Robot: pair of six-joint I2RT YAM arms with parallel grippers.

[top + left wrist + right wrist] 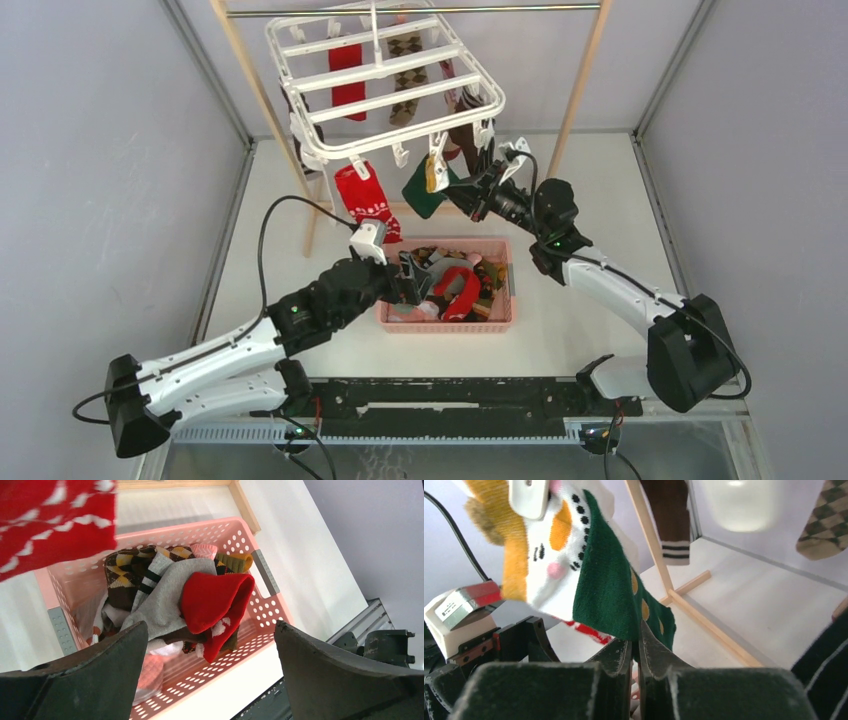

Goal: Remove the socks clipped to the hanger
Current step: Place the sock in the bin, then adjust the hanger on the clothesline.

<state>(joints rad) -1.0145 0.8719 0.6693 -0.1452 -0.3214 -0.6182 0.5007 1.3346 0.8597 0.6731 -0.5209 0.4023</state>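
Our left hand (210,630) sits closest to the lens. Its fingers are spread wide and hold nothing as it hovers above the pink basket (267,615) and the piled socks (210,600) inside it. Up and a little left of that hand, a red sock (362,200) with a white pattern hangs from the near-left corner of the hanger (400,132). Further right on the near rim, a white clip (529,495) holds the green sock (609,590) by its white-and-orange cuff. Our right hand (636,640) has its fingers pressed together on that sock's side, just by the cuff.

We take the step in hand to be pulling this green sock free. We should draw it straight down along its own length. The hanger hangs from the metal bar (520,9) and looks tilted, so a sideways tug would likely swing the frame rather than open the clip. Only a thin fold of fabric lies between our fingers, so the pinch must stay firm. The basket lies below and to the left, a short carry once the cuff lets go.

Our left arm stretches from its near-left base forward and rightward, low over the desk (610,190), with its hand pointing at the basket. Our right arm rises from the near-right base, bends at the elbow and reaches up and leftward, its wrist tipped toward the hanger's near-right corner.
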